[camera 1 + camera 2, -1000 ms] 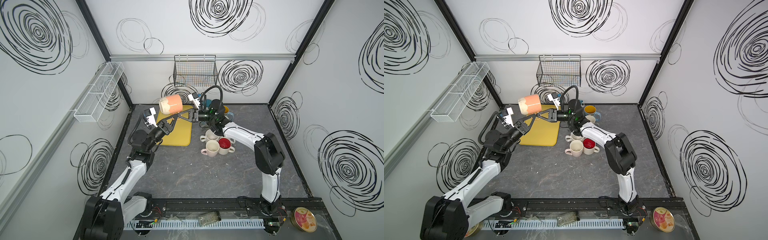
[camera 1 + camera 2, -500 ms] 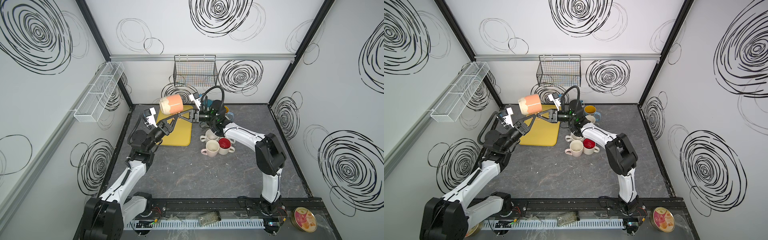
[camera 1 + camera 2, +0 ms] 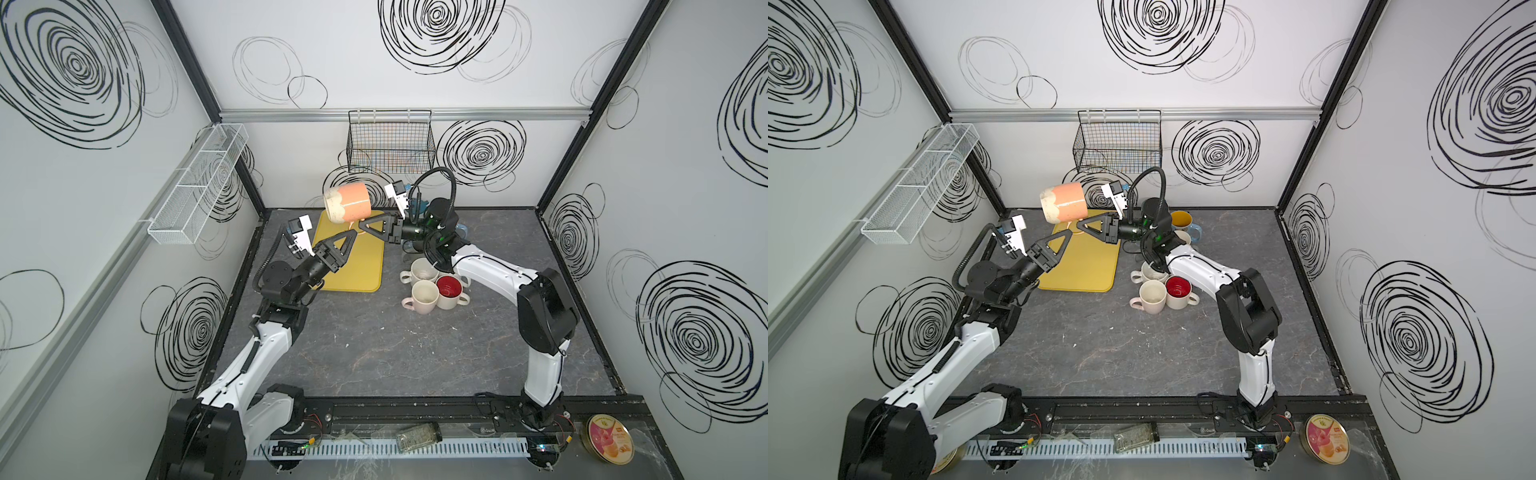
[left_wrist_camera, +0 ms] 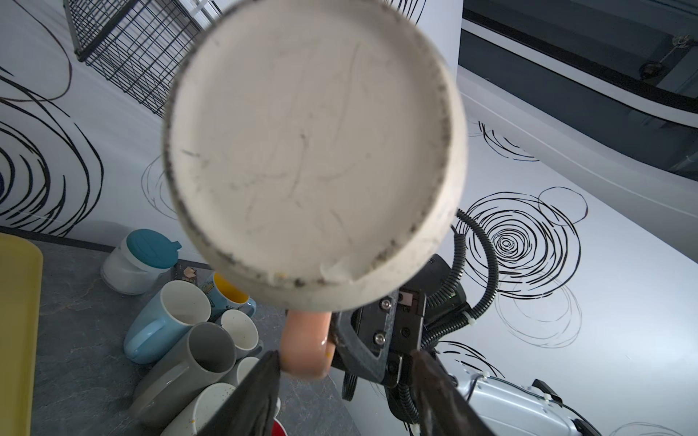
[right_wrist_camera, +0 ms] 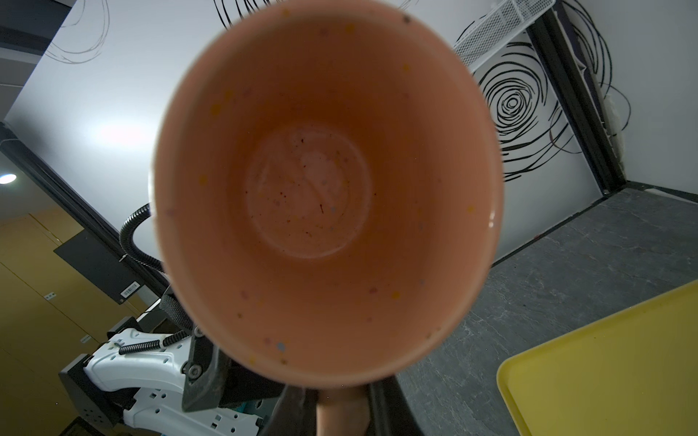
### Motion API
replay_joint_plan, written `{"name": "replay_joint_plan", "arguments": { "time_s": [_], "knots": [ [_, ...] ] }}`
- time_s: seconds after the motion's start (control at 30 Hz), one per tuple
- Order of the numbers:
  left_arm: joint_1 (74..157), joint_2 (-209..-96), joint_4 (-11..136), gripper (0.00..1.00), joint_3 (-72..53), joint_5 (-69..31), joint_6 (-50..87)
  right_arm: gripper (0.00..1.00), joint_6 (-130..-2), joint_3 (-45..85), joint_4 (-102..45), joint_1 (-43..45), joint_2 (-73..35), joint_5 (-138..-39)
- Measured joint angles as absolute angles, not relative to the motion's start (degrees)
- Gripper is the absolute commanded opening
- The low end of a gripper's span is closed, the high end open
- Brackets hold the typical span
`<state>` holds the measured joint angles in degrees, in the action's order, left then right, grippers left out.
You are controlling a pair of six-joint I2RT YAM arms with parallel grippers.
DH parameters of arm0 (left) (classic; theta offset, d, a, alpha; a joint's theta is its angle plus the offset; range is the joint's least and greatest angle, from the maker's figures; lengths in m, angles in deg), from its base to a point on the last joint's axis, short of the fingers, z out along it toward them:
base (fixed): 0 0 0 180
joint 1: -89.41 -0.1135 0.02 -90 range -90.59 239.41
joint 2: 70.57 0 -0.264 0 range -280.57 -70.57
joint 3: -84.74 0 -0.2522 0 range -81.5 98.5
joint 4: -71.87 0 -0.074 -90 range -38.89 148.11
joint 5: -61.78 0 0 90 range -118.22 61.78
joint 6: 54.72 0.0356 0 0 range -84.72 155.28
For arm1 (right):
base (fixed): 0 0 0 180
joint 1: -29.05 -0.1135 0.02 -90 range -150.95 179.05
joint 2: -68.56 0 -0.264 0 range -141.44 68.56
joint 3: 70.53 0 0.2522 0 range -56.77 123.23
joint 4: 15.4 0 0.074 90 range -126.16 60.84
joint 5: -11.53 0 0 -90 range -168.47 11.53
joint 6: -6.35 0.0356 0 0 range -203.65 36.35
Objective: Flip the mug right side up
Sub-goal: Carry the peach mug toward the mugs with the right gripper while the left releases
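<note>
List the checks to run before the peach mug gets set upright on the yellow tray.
1. Right gripper shut on the peach speckled ceramic mug by its handle: ok.
2. Mug upright: not ok. It hangs on its side, cream base toward the left arm.
3. Left gripper clear of the mug: cannot tell. Its open tips sit right by the handle.
4. Flat yellow plastic tray free for set-down: ok, the visible part is bare.
5. Mug apart from the group of upright mugs: ok.
</note>
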<state>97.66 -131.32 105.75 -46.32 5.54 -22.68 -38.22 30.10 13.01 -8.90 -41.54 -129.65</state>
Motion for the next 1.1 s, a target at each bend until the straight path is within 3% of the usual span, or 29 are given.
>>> {"name": "replay_joint_plan", "arguments": {
  "time_s": [0.47, 0.73, 0.9, 1.1],
  "knots": [
    [97.7, -131.0, 105.4, 0.60, -46.3, 6.3, -22.0, 0.00, -47.4, 28.5, 4.0, -5.1, -36.2, -126.7],
    [97.7, -131.0, 103.6, 0.60, -46.3, 6.5, -20.6, 0.00, -56.0, 24.3, -8.0, 2.2, -30.1, -122.1],
    [97.7, -131.1, 97.0, 0.58, -45.1, 6.1, -17.0, 0.00, -62.8, 20.2, -17.2, 8.8, -24.6, -114.9],
    [100.4, -132.9, 78.6, 0.58, -37.4, -0.5, -6.4, 0.00, -68.9, 17.3, -28.4, 17.7, -21.4, -103.3]
  ]
}}
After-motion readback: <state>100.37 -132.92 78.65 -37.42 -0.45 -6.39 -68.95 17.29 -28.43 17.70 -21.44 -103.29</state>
